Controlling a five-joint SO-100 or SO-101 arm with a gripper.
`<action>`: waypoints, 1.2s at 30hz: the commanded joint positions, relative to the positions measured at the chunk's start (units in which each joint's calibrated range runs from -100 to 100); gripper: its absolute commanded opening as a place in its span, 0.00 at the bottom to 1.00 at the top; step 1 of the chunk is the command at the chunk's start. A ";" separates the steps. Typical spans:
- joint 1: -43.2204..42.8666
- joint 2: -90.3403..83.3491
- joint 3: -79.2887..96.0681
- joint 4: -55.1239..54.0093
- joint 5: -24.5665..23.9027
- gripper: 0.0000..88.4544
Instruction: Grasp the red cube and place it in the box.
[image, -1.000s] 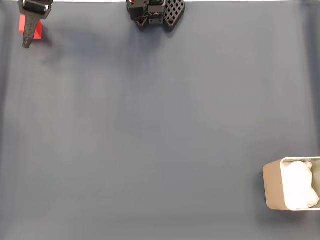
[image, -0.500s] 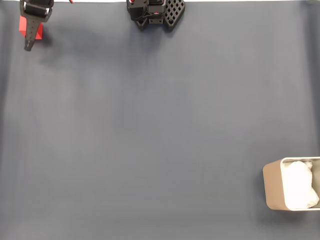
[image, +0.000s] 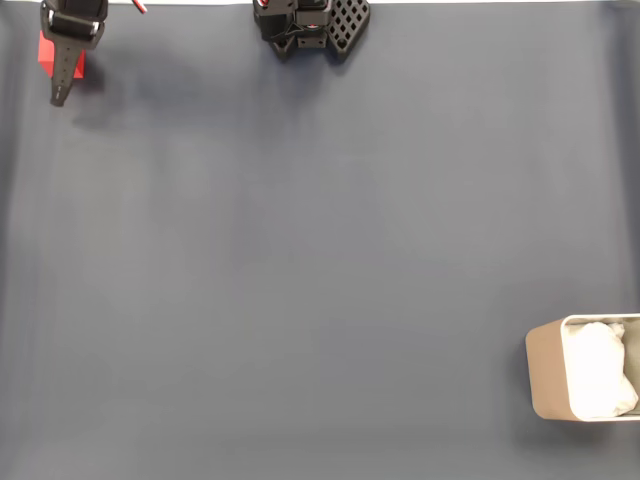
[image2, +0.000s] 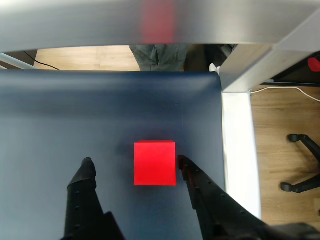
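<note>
In the wrist view the red cube (image2: 155, 162) rests on the dark blue mat between the two black fingers of my gripper (image2: 135, 161). The gripper is open. The right fingertip (image2: 183, 161) is almost at the cube's side, while the left fingertip (image2: 88, 164) stands well apart from it. In the fixed view my gripper (image: 60, 88) is at the top left corner, over the cube (image: 45, 50) and covering most of it. The beige-grey box (image: 545, 380) with white wadding inside stands at the bottom right edge, far from the gripper.
The arm's black base (image: 310, 25) sits at the top middle of the fixed view. In the wrist view the mat ends at a white strip (image2: 235, 150) just right of the cube. Beyond it are wooden floor and a chair's wheeled foot (image2: 302, 165). A metal beam (image2: 150, 20) crosses overhead.
The gripper has crept slightly down and to the right in the fixed view, staying over the cube. Cube and box have not moved.
</note>
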 joint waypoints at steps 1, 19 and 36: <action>-0.05 0.15 -0.27 -1.30 0.34 0.43; -0.62 1.54 0.10 -2.36 0.54 0.43; -1.47 1.19 0.46 -2.61 0.54 0.38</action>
